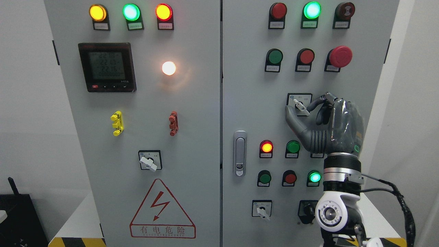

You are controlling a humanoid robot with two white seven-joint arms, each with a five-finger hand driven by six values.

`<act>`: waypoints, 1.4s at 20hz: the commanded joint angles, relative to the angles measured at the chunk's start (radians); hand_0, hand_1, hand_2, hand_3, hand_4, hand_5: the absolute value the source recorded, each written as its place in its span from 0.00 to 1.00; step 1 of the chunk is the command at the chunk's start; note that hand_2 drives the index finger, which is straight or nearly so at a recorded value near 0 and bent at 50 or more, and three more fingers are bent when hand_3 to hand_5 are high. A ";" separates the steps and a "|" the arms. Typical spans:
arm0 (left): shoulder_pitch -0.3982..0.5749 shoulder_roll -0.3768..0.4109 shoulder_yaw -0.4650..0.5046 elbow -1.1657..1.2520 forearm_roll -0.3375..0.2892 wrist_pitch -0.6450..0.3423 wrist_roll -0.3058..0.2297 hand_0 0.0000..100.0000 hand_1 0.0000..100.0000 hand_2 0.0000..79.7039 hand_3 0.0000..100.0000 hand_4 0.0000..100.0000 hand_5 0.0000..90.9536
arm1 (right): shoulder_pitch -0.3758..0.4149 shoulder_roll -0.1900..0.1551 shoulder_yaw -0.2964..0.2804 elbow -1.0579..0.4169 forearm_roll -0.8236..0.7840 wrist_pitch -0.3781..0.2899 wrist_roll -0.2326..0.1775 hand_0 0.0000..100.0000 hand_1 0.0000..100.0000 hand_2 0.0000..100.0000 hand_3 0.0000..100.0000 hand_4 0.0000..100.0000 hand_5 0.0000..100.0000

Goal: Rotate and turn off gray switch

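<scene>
- The gray switch is a small pale rotary knob with a bar-shaped handle, set on a square dark-framed plate in the middle of the right door of the cabinet; its handle sits tilted, upper end toward the left.
- The right hand comes up from the lower right corner, thumb left of the knob and forefinger right of it, pinching the handle; the other fingers curl beside it.
- Above the knob are the red mushroom button and two round buttons, well apart from the hand.
- Below the thumb, the green lamp and lit red lamp lie near.
- The door handle stands at the door's left edge, clear of the hand.
- The wrist covers part of the door's lower right.
</scene>
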 commanded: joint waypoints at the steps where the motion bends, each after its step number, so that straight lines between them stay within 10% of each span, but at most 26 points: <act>1: -0.009 0.000 0.008 -0.026 0.018 0.000 0.000 0.12 0.39 0.00 0.00 0.00 0.00 | -0.003 0.000 0.008 0.001 0.001 0.001 0.000 0.06 0.42 0.65 0.98 0.98 1.00; 28: -0.009 0.000 0.008 -0.026 0.020 0.000 0.000 0.12 0.39 0.00 0.00 0.00 0.00 | -0.003 0.000 0.012 0.001 0.000 0.004 0.006 0.36 0.45 0.70 1.00 0.99 1.00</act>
